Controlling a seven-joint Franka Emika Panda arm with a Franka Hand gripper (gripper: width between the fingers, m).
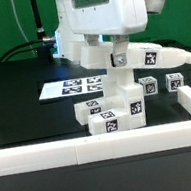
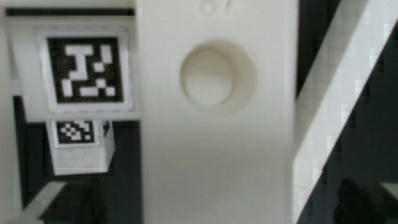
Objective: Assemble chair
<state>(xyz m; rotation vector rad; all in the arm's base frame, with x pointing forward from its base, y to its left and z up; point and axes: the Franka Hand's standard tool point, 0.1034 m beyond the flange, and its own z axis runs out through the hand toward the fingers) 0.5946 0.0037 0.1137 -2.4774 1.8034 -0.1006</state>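
Black table (image 1: 20, 81), matt, in front of a green backdrop with dark cables hanging at the rear.

Items, from the exterior view's left to its right:

1. Border rail (image 1: 53, 152): plain white and long. It runs along the near edge of the table, with a short return at the far left.
2. Marker board (image 1: 81, 84): thin, flat and white, carrying several square tags. It lies on the table behind and left of the main cluster.
3. Robot arm (image 1: 99, 12): white housing that comes down from the top centre.
4. Gripper (image 1: 117, 67): points downward just above the cluster. The fingers are spread.
5. Chair cluster (image 1: 112, 113): white blocky tagged parts grouped at the table's centre, just behind the near rail. An upright piece rises from it toward the gripper.
6. Long chair part (image 1: 156, 59): white, with one tag. It reaches from under the gripper toward the exterior view's right, raised above the table.
7. Two loose tagged blocks (image 1: 149, 86) (image 1: 176, 82): they sit side by side on the table, right of the cluster.

Wrist view:

- A broad white slab (image 2: 214, 130) with a round recess (image 2: 210, 75) fills the centre.
- A large tag (image 2: 86, 65) is beside the slab.
- A smaller tagged piece (image 2: 75, 132) is also beside it.
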